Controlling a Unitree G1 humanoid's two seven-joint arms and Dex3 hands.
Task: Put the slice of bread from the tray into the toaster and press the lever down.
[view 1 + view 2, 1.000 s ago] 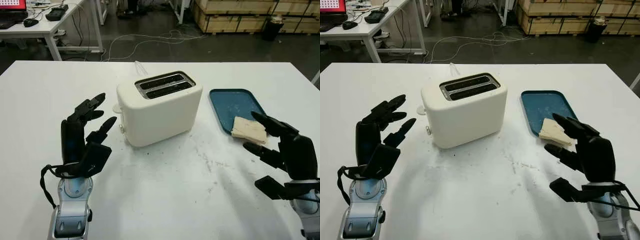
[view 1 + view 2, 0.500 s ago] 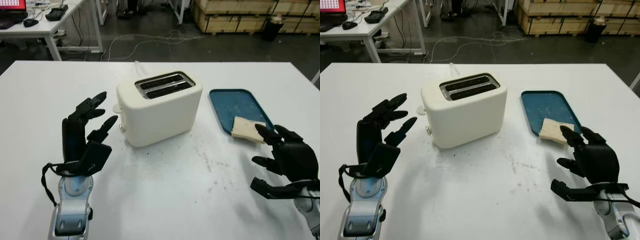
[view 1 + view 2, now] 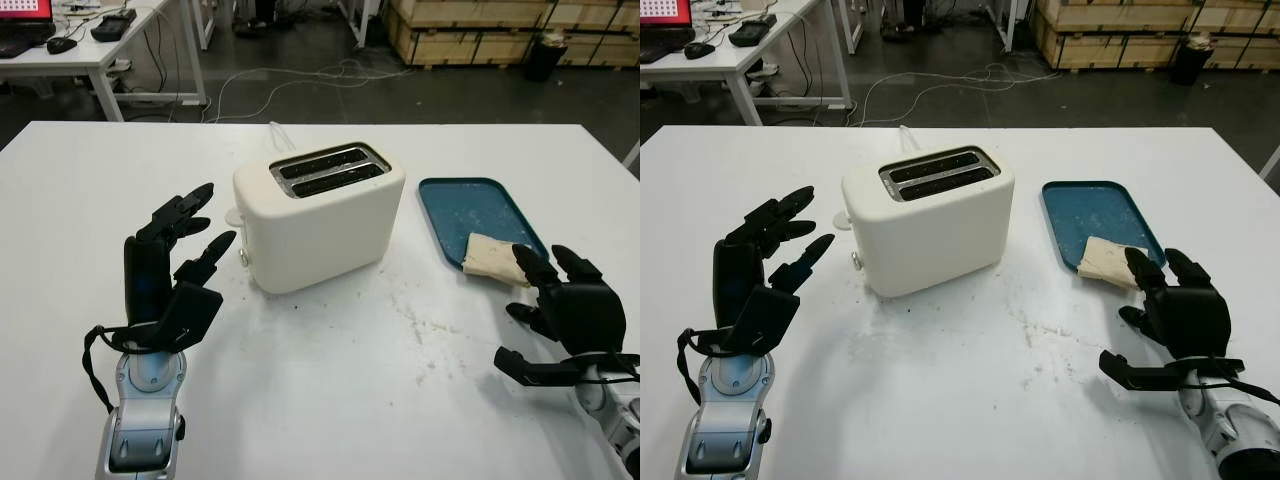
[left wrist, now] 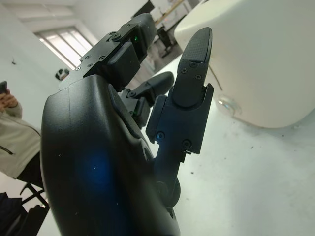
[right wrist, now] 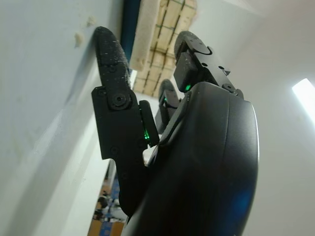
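right hand low, open, fingers at bread slice, left hand raised

Pale square slice of bread: lies flat on near end of the dark blue rectangular tray, one corner overhanging the near rim. Cream two-slot plastic toaster: upright mid-table, left of tray, both slots empty, small lever on its left end.
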